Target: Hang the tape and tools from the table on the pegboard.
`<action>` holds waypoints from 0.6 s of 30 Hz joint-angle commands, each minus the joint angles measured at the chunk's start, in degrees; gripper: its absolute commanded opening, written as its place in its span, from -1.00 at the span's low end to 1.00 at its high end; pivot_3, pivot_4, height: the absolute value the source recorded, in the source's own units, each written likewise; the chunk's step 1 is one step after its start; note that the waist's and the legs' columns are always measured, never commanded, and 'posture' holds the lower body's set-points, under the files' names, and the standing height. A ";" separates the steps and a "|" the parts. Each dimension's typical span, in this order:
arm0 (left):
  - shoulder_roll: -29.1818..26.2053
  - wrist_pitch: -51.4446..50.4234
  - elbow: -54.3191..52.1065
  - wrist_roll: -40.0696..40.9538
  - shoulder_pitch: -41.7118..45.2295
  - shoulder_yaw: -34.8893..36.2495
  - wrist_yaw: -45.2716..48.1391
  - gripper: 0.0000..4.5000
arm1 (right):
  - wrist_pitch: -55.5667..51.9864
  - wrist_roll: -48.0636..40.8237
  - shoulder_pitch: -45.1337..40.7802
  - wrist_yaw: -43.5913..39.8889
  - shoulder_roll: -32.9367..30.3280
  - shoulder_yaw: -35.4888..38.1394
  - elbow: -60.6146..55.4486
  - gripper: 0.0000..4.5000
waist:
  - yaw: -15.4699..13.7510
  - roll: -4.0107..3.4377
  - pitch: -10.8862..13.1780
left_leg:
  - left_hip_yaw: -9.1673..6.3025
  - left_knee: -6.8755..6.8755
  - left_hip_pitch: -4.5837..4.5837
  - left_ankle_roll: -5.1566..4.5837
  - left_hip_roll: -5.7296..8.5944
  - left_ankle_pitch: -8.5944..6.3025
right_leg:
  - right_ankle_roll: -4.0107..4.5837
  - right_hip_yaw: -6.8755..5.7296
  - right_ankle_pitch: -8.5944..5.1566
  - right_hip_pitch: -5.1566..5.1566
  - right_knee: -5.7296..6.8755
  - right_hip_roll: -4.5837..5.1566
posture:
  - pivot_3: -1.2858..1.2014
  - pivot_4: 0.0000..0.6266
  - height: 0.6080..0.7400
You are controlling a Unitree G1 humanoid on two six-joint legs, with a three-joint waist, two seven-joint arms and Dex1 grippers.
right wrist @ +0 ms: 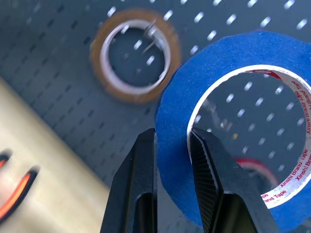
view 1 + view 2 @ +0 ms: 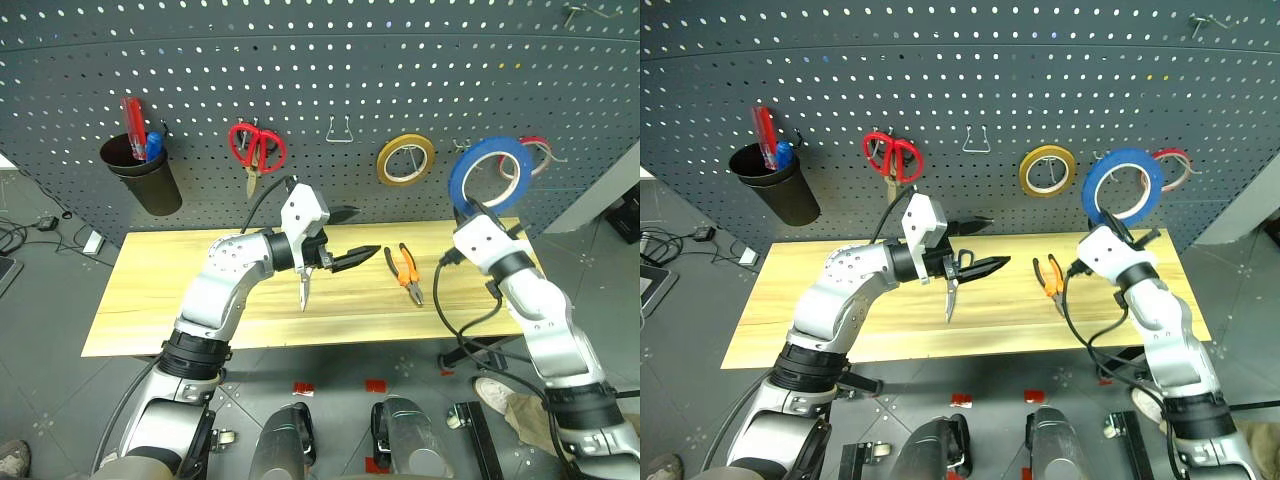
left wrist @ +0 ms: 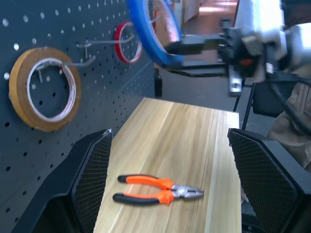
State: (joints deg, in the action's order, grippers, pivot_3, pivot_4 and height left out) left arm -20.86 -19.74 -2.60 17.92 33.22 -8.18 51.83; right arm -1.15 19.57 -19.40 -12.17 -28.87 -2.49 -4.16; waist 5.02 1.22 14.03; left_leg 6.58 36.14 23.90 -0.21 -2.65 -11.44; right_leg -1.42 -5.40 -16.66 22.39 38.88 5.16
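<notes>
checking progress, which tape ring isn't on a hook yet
The blue tape. The right gripper pinches its rim and holds it up in front of the pegboard, while the yellow tape and the red tape hang on hooks.

I count three tape rings: one blue tape (image 2: 488, 172), one yellow tape ring (image 2: 405, 159), one red tape ring (image 2: 540, 152). One pair of pliers (image 2: 405, 272), one pair of red-handled scissors (image 2: 257, 148), one black cup (image 2: 143, 176), one screwdriver (image 2: 304, 291).
</notes>
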 commanded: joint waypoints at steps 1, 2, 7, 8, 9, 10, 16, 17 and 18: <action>0.41 0.43 -1.11 0.64 1.33 0.39 -0.27 0.79 | 2.96 -1.25 -6.00 -1.39 -0.69 -0.26 7.36 -0.70 | 0.03 0.00 0.00 | 0.00 0.00 0.00 0.00 0.00 0.00 | 0.00 -0.01 0.00 0.00 0.00 0.00 | -0.13 -0.29 1.00; 0.45 0.46 -1.17 0.58 1.32 0.36 -0.30 0.79 | 3.07 -2.05 -7.90 -1.98 -0.36 -0.28 9.97 -0.70 | 0.05 0.00 0.00 | 0.00 0.00 0.00 0.00 -0.01 0.00 | 0.06 -0.01 0.03 0.00 0.00 0.00 | -0.13 -0.29 1.00; 0.29 0.46 -1.47 0.28 0.75 0.70 -0.84 0.79 | 3.33 -5.85 -12.01 -5.89 0.93 -0.54 17.98 -0.70 | -0.01 0.00 0.00 | 0.02 -0.05 0.02 0.01 -0.01 0.00 | 0.28 -0.04 0.14 0.01 -0.04 -0.01 | -0.12 -0.30 1.00; 0.01 0.44 -1.58 0.29 0.37 0.92 -0.90 0.79 | 3.91 -6.15 -11.75 -5.53 1.23 -0.32 17.83 -0.70 | -0.04 0.00 0.00 | 0.02 -0.06 0.03 0.01 -0.01 0.00 | 0.27 -0.05 0.12 0.01 -0.05 -0.01 | -0.12 -0.30 1.00; -0.28 0.40 -1.65 0.40 0.01 1.13 -0.87 0.79 | 3.79 -6.60 -11.41 -5.30 1.63 -0.02 17.47 -0.70 | -0.05 0.00 0.00 | 0.03 -0.07 0.05 0.01 -0.01 0.00 | 0.26 -0.05 0.11 0.01 -0.07 -0.01 | -0.12 -0.30 1.00; -0.68 0.00 -1.78 0.77 -0.56 1.44 -0.76 0.79 | 3.62 -6.74 -10.57 -5.20 1.87 0.02 16.52 -0.55 | -0.09 0.00 0.00 | 0.03 -0.07 0.06 0.01 -0.01 0.00 | 0.25 -0.04 0.10 0.01 -0.10 0.00 | -0.11 -0.31 1.00; -5.14 0.87 -1.59 0.18 -4.82 2.59 1.09 0.79 | 0.71 -6.86 -2.92 -5.40 3.52 -0.33 6.80 0.30 | -0.07 -0.01 0.00 | 0.01 -0.08 0.04 0.02 -0.04 -0.01 | 0.25 -0.06 0.10 0.02 -0.05 0.01 | -0.10 -0.30 1.00; -6.39 0.80 -1.51 -0.02 -5.69 2.74 1.63 0.79 | -0.44 -6.85 -1.70 -5.74 3.95 -0.74 4.90 0.47 | -0.04 -0.01 0.00 | 0.00 -0.08 0.03 0.02 -0.04 -0.01 | 0.25 -0.06 0.10 0.02 -0.03 0.01 | -0.10 -0.30 1.00; -8.32 0.14 -1.20 -0.45 -6.71 2.70 2.37 0.79 | -2.55 -6.92 -0.47 -6.22 4.71 -1.36 2.65 0.60 | 0.00 -0.01 0.00 | 0.00 -0.06 0.02 0.02 -0.04 -0.01 | 0.25 -0.04 0.10 0.02 -0.01 0.01 | -0.10 -0.30 1.00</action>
State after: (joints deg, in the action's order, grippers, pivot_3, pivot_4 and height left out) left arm -27.56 -19.61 -2.55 17.71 27.25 -6.66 53.11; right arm -1.95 13.39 -20.27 -17.82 -24.54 -3.62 3.67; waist 5.02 1.21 14.03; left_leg 6.58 36.08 23.90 -0.19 -2.69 -11.45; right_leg -1.17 -5.42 -16.57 22.41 38.89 5.17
